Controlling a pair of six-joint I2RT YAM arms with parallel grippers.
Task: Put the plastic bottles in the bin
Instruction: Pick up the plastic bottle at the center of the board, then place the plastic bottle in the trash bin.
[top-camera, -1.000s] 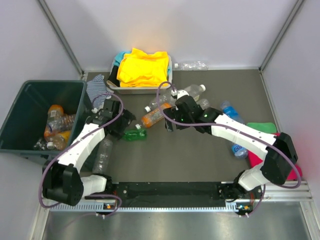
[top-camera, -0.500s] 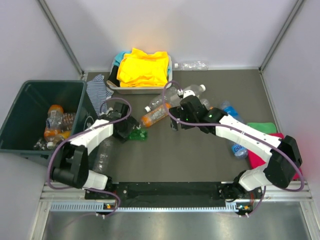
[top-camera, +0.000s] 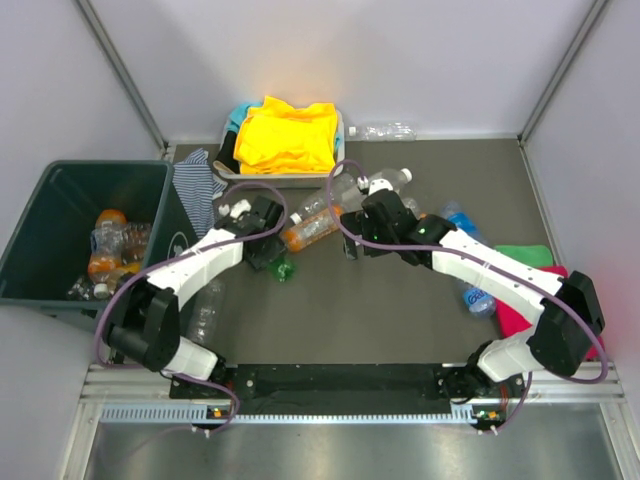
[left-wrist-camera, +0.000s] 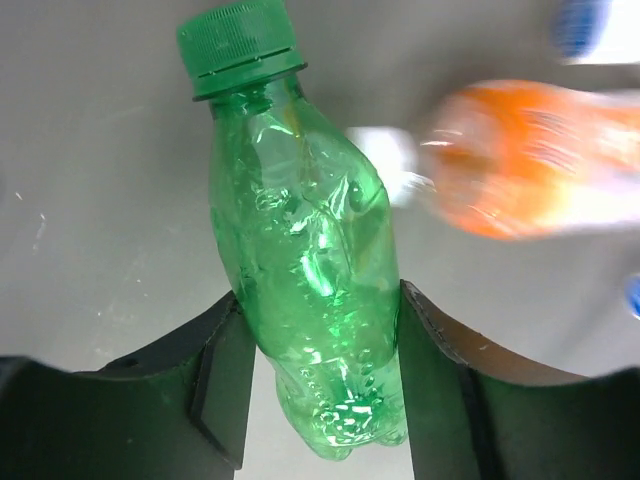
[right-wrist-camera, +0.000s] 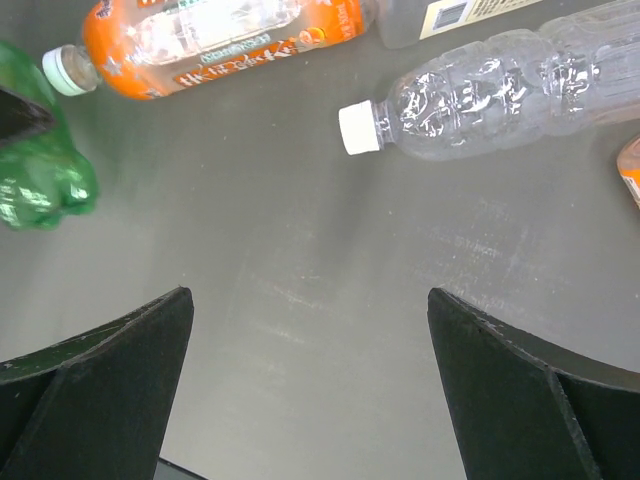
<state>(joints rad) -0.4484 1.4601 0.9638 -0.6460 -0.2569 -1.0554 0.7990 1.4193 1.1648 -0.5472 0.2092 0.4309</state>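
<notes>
**Green bottle (left-wrist-camera: 310, 260) pinched across its lower body by the left gripper (left-wrist-camera: 320, 290); the bin (top-camera: 75, 195) is far off at the left of the top view.**

In the left wrist view the bottle is seen long-ways up the picture, with its cap at the upper left and its bottom low in the middle. It is crossed by the two black fingers, and both of its sides are touched by them, so it is judged to be held. From the bottle, the bin is reached by going left, on the left arm's own side. An orange bottle (top-camera: 310, 230) is seen just beside it to the upper right. The right gripper (right-wrist-camera: 308, 292) is spread wide and nothing is held in it. A clear bottle (right-wrist-camera: 500, 95) is seen ahead of it.
</notes>
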